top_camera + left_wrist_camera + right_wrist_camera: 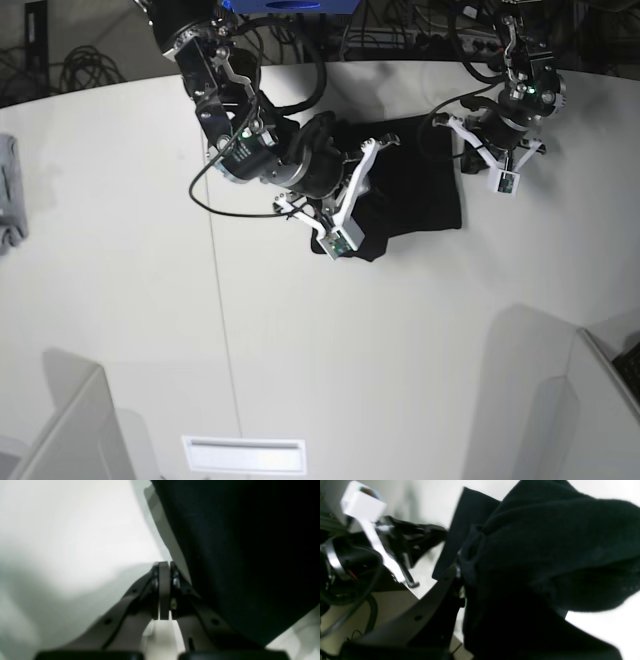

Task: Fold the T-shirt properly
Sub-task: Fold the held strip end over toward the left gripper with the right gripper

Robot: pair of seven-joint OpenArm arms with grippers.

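Black T-shirt (420, 190) lies bunched on your white table (130, 300), a grey cloth (8, 195) at its edge; right hand (460, 580) clenches the T-shirt, left hand (164, 566) clenched empty beside it.

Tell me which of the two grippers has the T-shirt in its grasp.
The right gripper: its fingers are buried in bunched black T-shirt cloth. The left gripper is shut on nothing, beside the shirt's edge over the white table.
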